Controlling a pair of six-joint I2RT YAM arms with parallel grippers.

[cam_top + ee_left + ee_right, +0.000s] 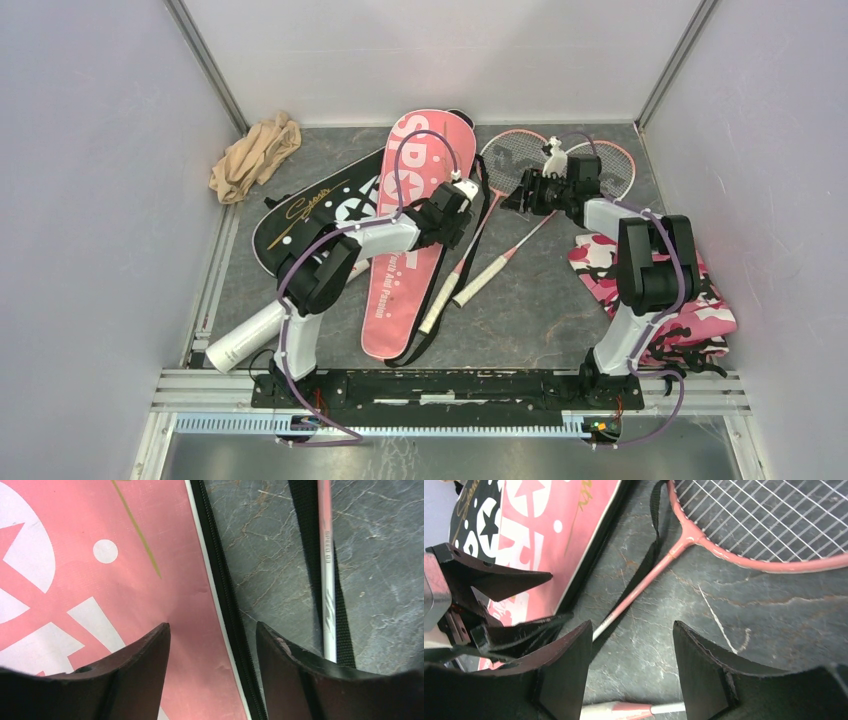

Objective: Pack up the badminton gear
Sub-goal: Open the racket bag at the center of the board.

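Straddling pink bag point(150, 555) edge, left gripper point(212, 626) parted.

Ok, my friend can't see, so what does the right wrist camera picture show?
The right gripper hangs open above the grey table, holding nothing. A pink racket lies just ahead, with the pink bag on the left.
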